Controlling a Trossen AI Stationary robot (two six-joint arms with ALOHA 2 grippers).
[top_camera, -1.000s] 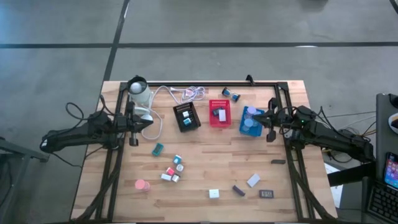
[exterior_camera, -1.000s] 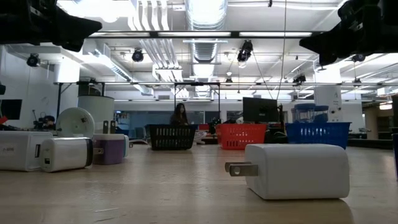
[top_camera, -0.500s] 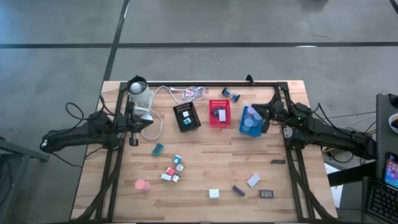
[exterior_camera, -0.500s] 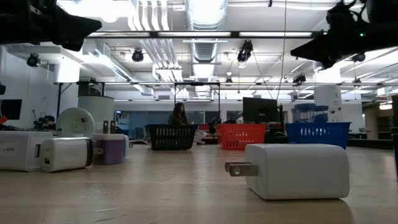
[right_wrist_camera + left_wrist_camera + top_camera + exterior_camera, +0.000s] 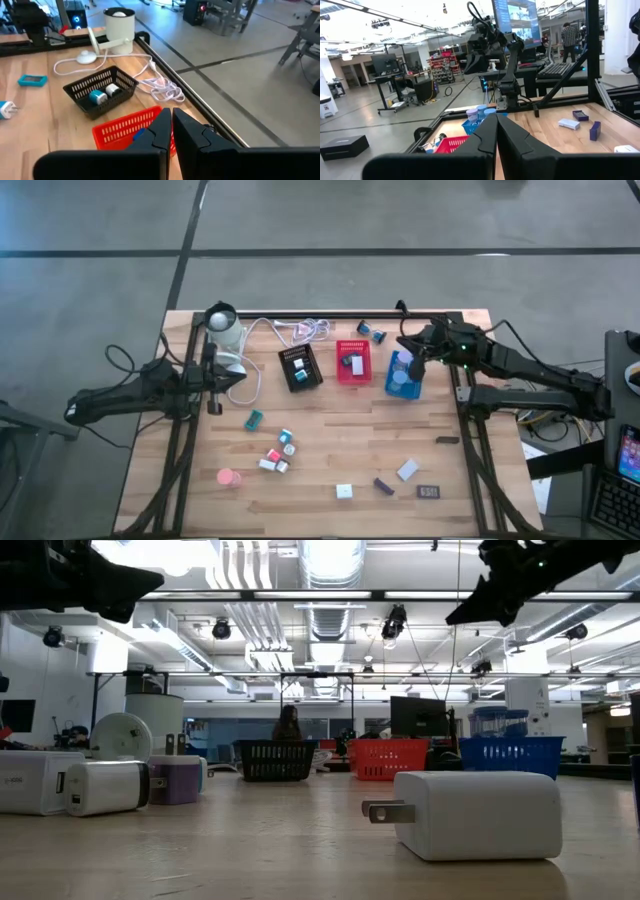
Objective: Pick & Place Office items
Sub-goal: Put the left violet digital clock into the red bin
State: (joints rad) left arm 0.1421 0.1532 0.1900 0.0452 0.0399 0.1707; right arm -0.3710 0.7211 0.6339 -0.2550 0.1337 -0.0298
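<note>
Office items lie scattered on the wooden table: a teal block (image 5: 254, 419), a small cluster of blocks (image 5: 278, 453), a pink roll (image 5: 228, 477), white blocks (image 5: 344, 491) (image 5: 407, 470) and a dark rectangle (image 5: 429, 492). In the low view a white plug block (image 5: 478, 814) lies on its side close by. My right gripper (image 5: 405, 348) hangs shut and empty, high over the blue tray (image 5: 403, 380), slanting down. My left gripper (image 5: 236, 378) waits shut and level at the table's left, above the items, holding nothing.
A black tray (image 5: 300, 367), a red tray (image 5: 353, 362) and the blue tray stand in a row at the far middle, each with pieces inside. A white coiled cable (image 5: 300, 332) and a white round device (image 5: 222, 320) sit at the far left. Black frame rails line the sides.
My right gripper has risen and swung toward the table's far edge and left, from beside the blue tray to above it. Its nose has tipped downward. It has stayed shut and empty. Nothing on the table has moved.
</note>
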